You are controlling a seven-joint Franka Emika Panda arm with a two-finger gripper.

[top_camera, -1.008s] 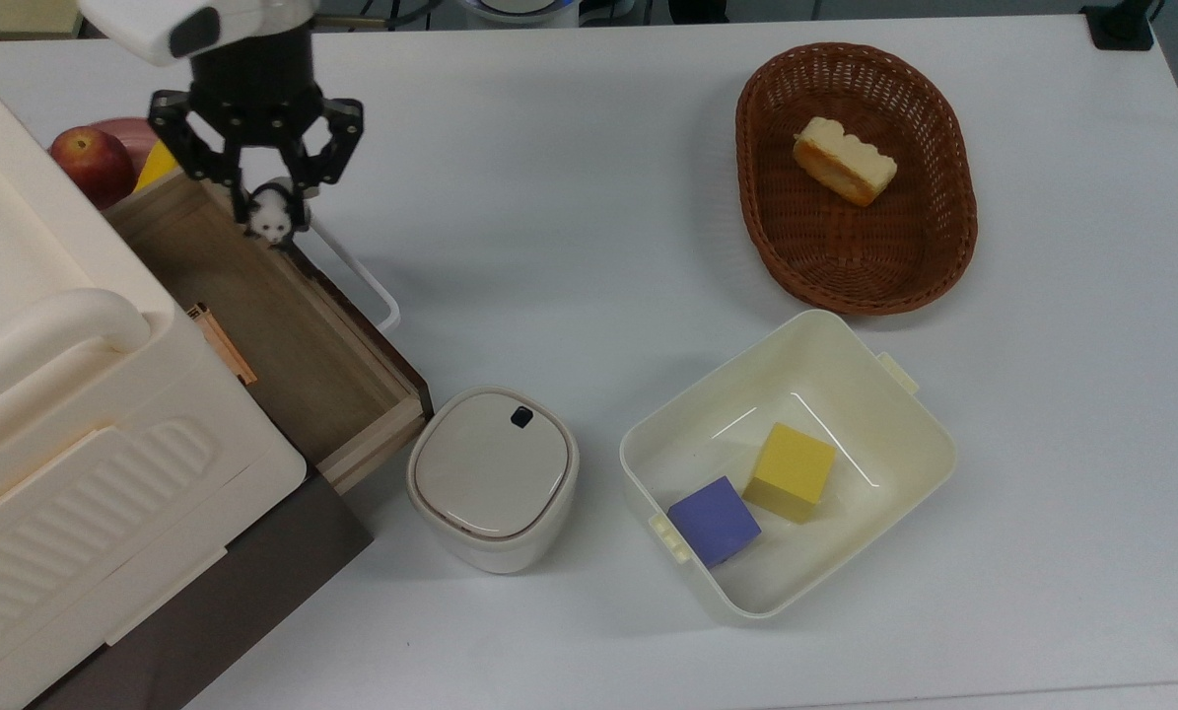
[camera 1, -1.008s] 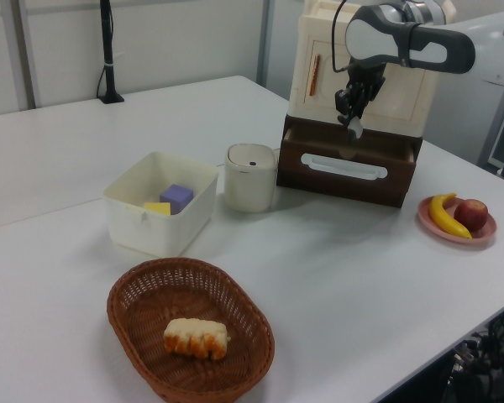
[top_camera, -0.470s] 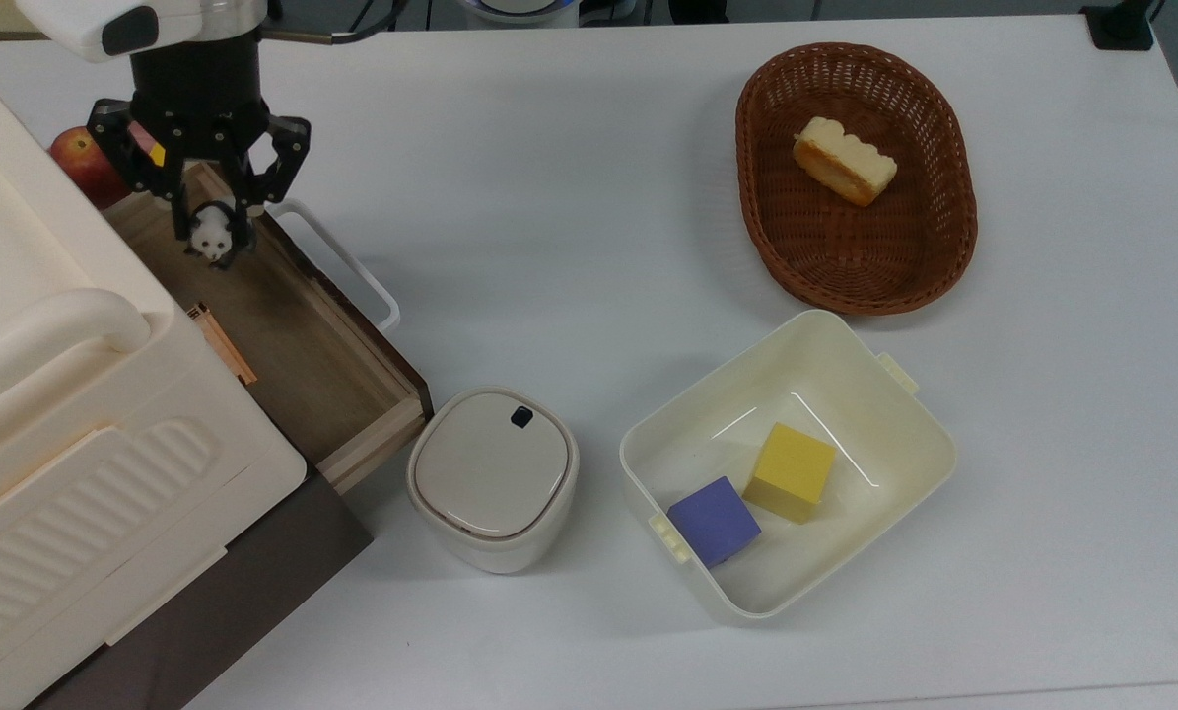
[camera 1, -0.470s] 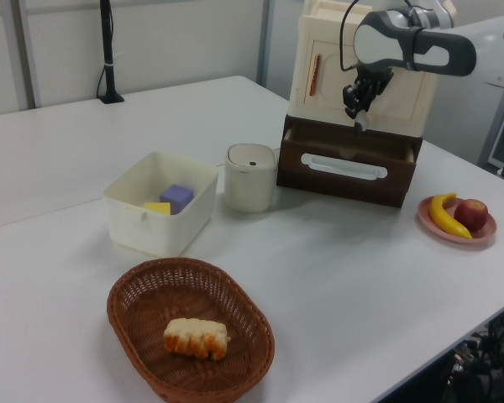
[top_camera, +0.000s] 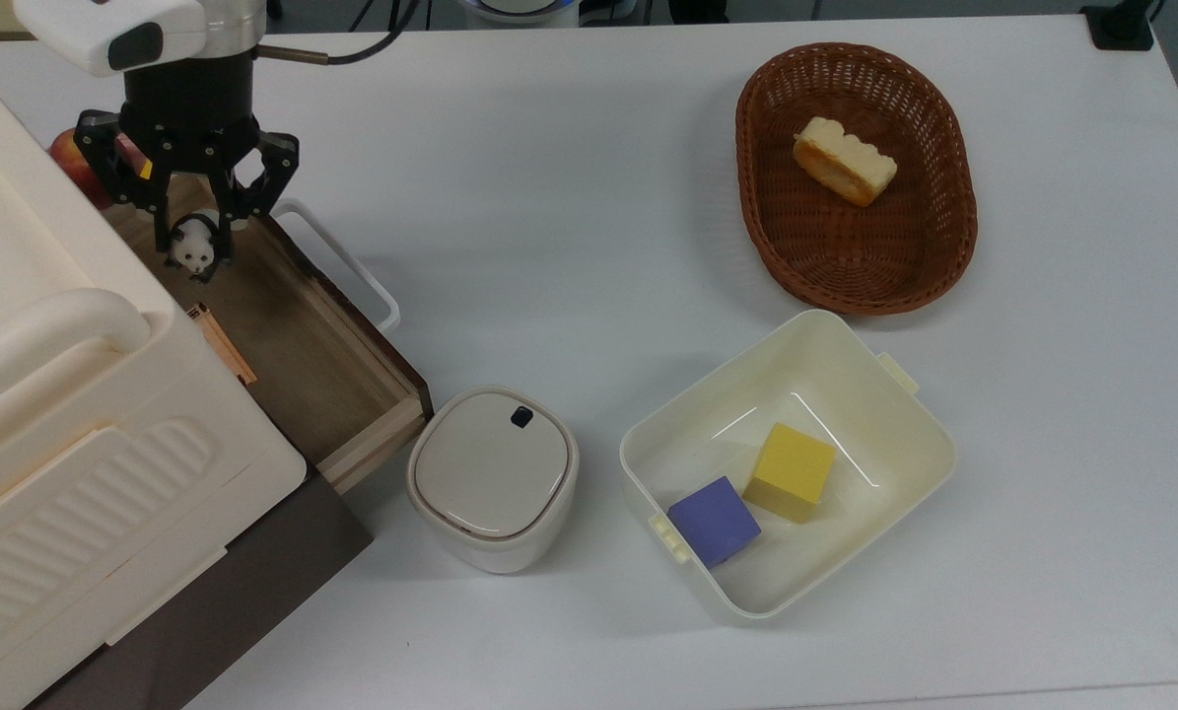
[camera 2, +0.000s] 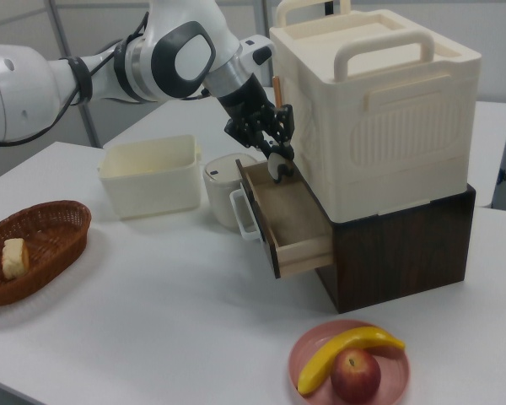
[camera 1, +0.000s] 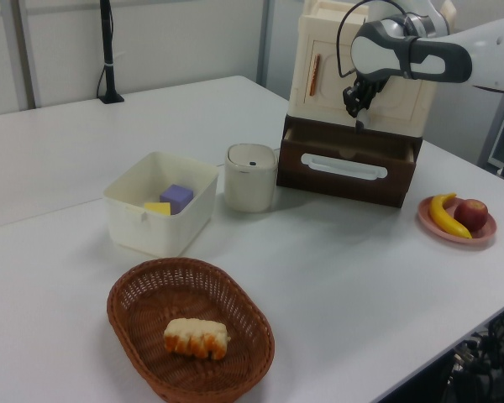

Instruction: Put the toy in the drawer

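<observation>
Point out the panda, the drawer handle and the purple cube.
panda [top_camera: 194, 251]: top view, its white face.
drawer handle [top_camera: 352, 268]: top view, the white loop's long bar.
purple cube [top_camera: 714, 519]: top view, its top face.

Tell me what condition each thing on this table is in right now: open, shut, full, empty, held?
Drawer: pulled open, nothing resting inside.
Panda toy: held above the drawer.
Pincer: shut on the toy.
Small lidded canister: lid closed.
Cream bin: open-topped, holds a yellow cube and a purple cube.
Wicker basket: holds one piece of bread.
Pink plate: carries a banana and an apple.
</observation>
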